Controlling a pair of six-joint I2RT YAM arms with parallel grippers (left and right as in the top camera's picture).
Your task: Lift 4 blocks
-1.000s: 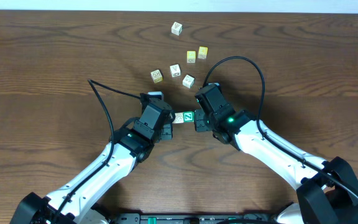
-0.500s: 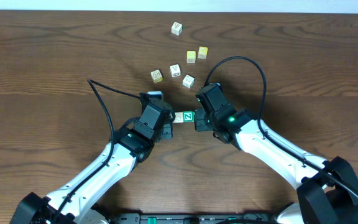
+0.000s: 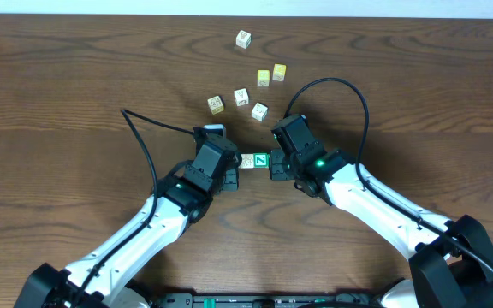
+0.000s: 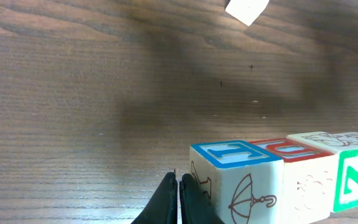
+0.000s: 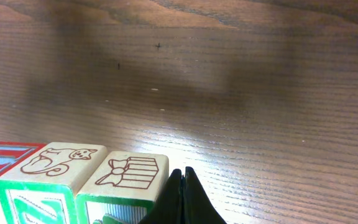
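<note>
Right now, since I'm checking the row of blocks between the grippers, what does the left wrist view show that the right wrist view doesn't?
Only the left wrist view: the blue-edged block with its umbrella drawing, a pale loose block at the top edge, and the shut left gripper. Only the right wrist view: the green-faced block with a gift drawing on top, and the shut right gripper. Both: the red-edged block and the green N block, neighbours in the row, plus the wooden table.

Dark-grained wooden table point(image 3: 58, 85). I count six loose cubes toward its far side. Lone white cube point(image 3: 243, 38) lies farthest. Left yellow cube point(image 3: 264, 78) and right yellow cube point(image 3: 279, 72) sit just beside each other. Nearer are a tan-printed cube point(image 3: 216, 103), a lettered white cube point(image 3: 241, 96) and a smaller-looking white cube point(image 3: 259, 111), all apart.
</note>
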